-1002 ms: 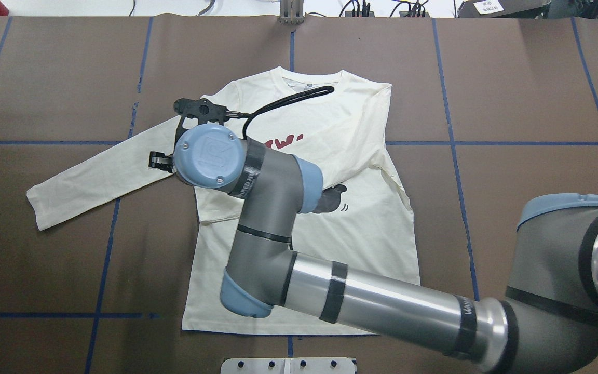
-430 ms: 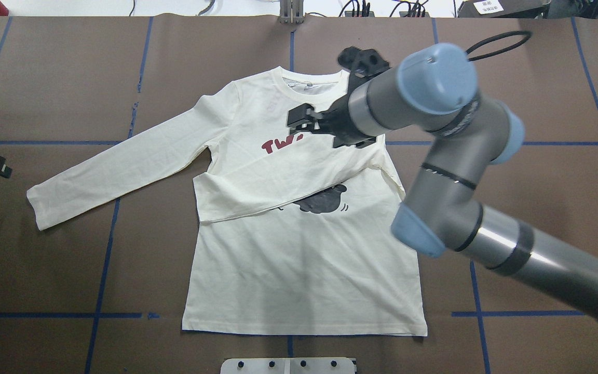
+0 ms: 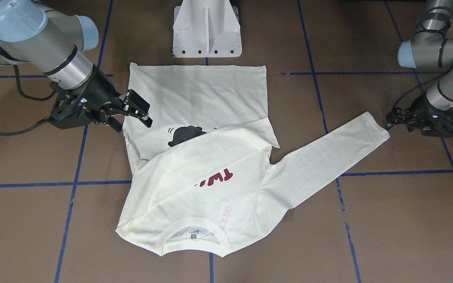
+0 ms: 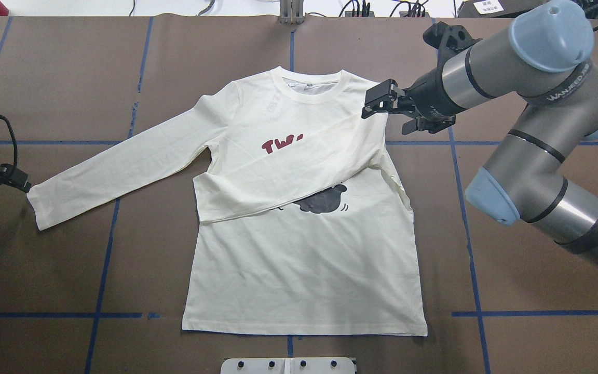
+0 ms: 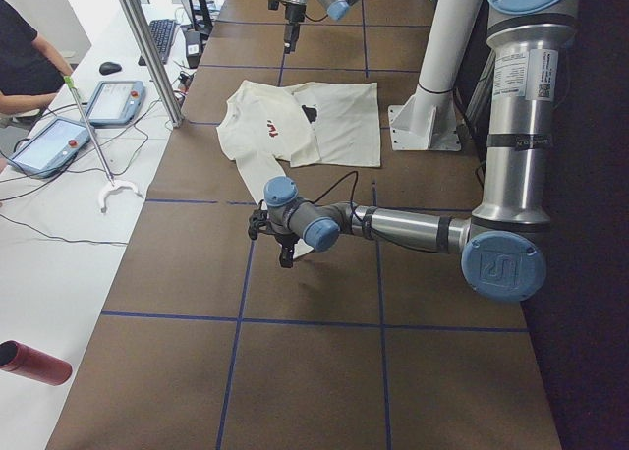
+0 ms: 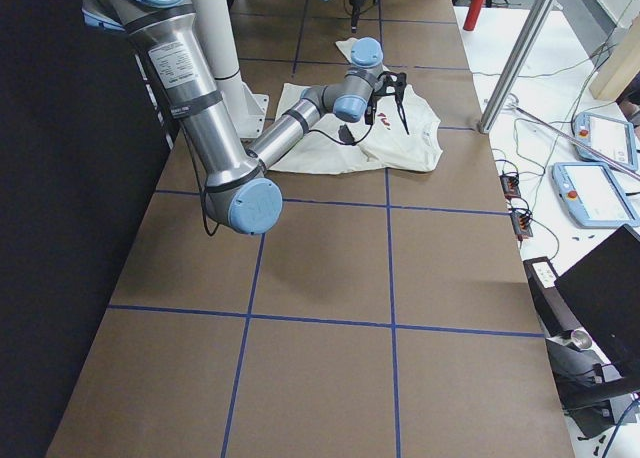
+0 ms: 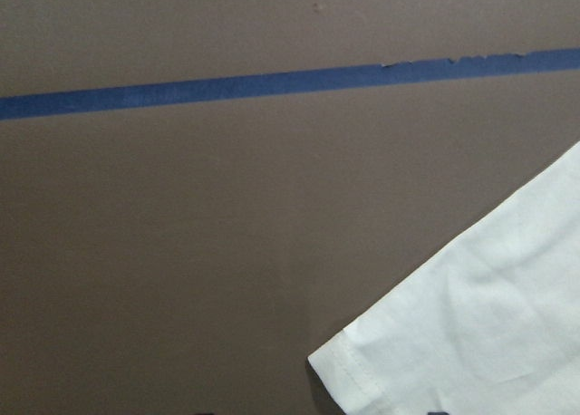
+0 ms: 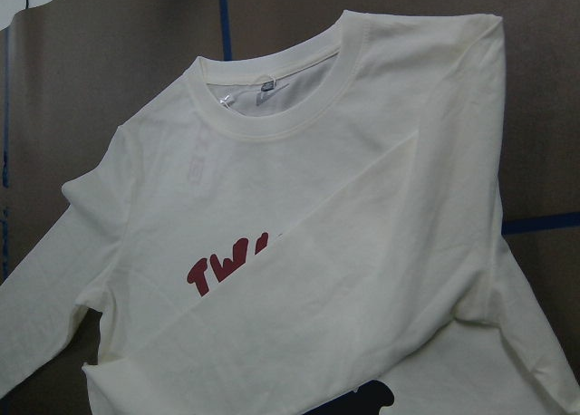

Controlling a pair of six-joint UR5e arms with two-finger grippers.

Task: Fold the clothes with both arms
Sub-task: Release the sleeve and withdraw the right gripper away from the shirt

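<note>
t-shirt [image 4: 304, 259] | right sleeve [image 4: 288, 171] folded in | right gripper [image 4: 390, 106] pulls clear, jaws released | left gripper [image 3: 391, 121] now at left cuff [image 4: 39, 208], jaws: cannot tell | second fold due

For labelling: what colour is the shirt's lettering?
Dark red lettering, clearest in the right wrist view.

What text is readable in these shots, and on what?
"TW": dark red lettering on the T-shirt; the rest lies under the folded sleeve.
"WANEED", as best I can read it: black band on the right arm.
Neck label: too small to read.
White sticker on the left arm: too small to read.
</note>
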